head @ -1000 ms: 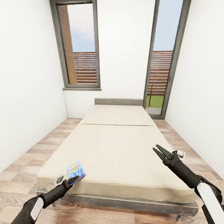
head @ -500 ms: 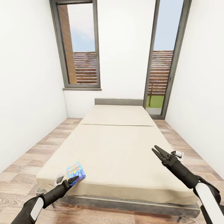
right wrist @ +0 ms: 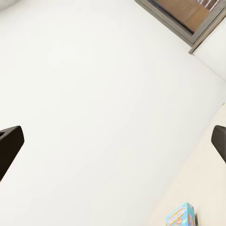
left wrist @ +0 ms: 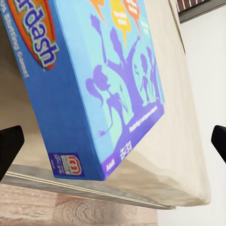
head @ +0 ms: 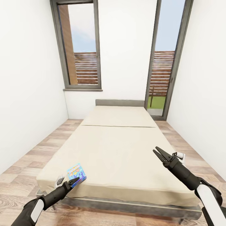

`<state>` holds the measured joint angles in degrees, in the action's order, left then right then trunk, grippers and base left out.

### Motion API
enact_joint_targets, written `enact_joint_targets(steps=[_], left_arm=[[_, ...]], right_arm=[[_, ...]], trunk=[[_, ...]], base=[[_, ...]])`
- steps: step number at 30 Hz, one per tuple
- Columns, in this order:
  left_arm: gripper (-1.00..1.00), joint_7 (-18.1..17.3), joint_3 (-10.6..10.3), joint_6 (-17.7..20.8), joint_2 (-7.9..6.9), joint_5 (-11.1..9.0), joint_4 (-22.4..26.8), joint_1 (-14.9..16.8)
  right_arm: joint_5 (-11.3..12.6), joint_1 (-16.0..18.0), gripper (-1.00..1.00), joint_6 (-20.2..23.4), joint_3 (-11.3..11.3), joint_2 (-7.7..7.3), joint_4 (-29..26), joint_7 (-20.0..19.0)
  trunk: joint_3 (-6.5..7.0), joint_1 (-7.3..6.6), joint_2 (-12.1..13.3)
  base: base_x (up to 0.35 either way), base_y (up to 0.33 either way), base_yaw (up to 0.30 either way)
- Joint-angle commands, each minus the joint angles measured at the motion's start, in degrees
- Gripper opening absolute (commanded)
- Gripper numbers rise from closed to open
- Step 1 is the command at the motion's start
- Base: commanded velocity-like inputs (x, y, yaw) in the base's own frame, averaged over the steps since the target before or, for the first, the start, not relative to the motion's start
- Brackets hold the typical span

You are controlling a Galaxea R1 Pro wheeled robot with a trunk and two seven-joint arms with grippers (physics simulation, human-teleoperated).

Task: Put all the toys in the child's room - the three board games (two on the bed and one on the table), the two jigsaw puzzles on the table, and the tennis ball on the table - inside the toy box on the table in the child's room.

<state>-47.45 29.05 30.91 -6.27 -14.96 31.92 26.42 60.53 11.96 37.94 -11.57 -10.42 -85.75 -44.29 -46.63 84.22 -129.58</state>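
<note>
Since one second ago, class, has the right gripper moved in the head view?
Yes, slightly. The right gripper has drifted a little toward the left against the bed, whose headboard stays put in the view.

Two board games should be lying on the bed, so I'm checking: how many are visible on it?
1. A blue board game with purple silhouettes lies at the near left corner of the bed, just ahead of the left gripper. A second isn't visible.

Left end effector [head: 68, 181] and right end effector [head: 162, 154] both spread wide, arms extended forward.
</note>
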Motion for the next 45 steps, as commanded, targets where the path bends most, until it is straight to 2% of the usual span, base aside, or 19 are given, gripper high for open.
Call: enact_joint_targets(steps=[1, 4, 5, 19, 45], left_arm=[[1.0, -0.1, 0.12, 0.43, 0.01, -0.24, -0.02, 0.04], [1.0, -0.1, 0.13, 0.45, -0.01, -0.2, -0.02, 0.04], [-1.0, -0.1, 0.13, 0.45, 0.0, -0.19, -0.02, 0.04], [-1.0, -0.18, 0.21, 0.42, 0.0, -0.33, -0.02, 0.04], [-1.0, -0.18, 0.14, 0.31, -0.04, -0.11, -0.02, 0.04]], right_arm=[[0.29, 0.04, 1.0, 0.38, -0.04, -0.01, 0.02, 0.0], [0.29, 0.05, 1.0, 0.38, -0.04, 0.0, 0.02, 0.0], [0.29, 0.04, 1.0, 0.38, -0.04, -0.01, 0.03, 0.0], [0.29, 0.03, 1.0, 0.38, 0.04, 0.05, 0.0, 0.03], [0.29, 0.01, 1.0, 0.25, 0.05, 0.05, 0.0, 0.09]], trunk=[[-0.06, -0.01, -0.03], [-0.06, -0.01, -0.03], [-0.06, -0.01, -0.03], [-0.06, -0.01, -0.03], [4.61, -5.72, 10.4]], base=[[0.0, 0.0, 0.0], [0.0, 0.0, 0.0], [0.0, 0.0, 0.0], [0.0, 0.0, 0.0], [0.0, 0.0, 0.0]])
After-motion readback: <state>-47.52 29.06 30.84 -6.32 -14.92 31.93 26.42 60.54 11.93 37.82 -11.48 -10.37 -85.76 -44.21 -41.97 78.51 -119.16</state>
